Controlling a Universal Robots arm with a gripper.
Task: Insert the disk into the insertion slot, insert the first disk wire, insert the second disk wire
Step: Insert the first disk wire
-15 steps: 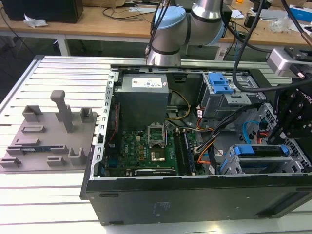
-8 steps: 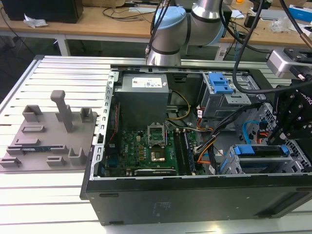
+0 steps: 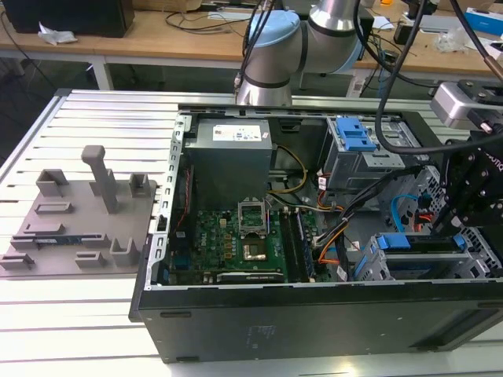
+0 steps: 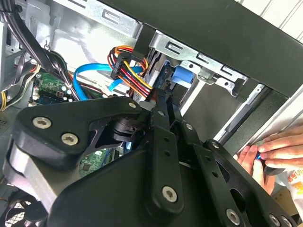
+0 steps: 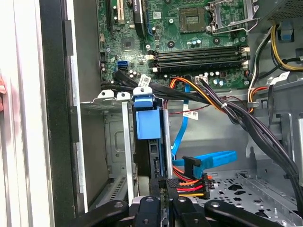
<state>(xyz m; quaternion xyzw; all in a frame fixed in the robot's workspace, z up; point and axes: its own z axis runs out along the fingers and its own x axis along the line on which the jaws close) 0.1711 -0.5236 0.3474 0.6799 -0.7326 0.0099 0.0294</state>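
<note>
Disk place: the disk (image 5: 148, 124) stands on edge inside the insertion slot (image 3: 371, 269), in the corner of the open computer case (image 3: 314, 322) at the exterior view's lower right.
Disk edges: thin grey cage rails run close along both flat sides. Beyond one rail an empty bay reaches to the black case wall (image 5: 57, 118). Beyond the other there is open room above a perforated metal floor (image 5: 255, 189), crossed by cables.
Disk look: it is seen edge-on as a dark narrow side in a bright blue caddy, with a square blue tab at the end toward the motherboard (image 5: 189, 28). The rails hide its broad faces.
Gripper: the black gripper (image 4: 169, 97) sits at the disk's end away from the motherboard. Its jaws are drawn narrow with the tips close together. Whether they pinch the disk's edge cannot be told.
Power plug: a black plug (image 5: 191, 183) with red, orange and yellow wires is just beside the gripper and the disk's end. Whether it is seated cannot be told.
Blue flat cable (image 5: 208, 161): it loops loosely over the perforated floor near the plug.
Black cable bundle (image 5: 246, 123): it crosses between the motherboard and the slot.
Latch cage (image 3: 354, 135): taller and grey, with a blue latch, well apart from the disk.
Power supply (image 3: 232, 145): in the case's far corner.
Person's hand (image 4: 270, 151): outside the case wall, near the slot.
Grey fixture plate (image 3: 75, 224): on the slatted table (image 3: 102, 118), right beside the case.
</note>
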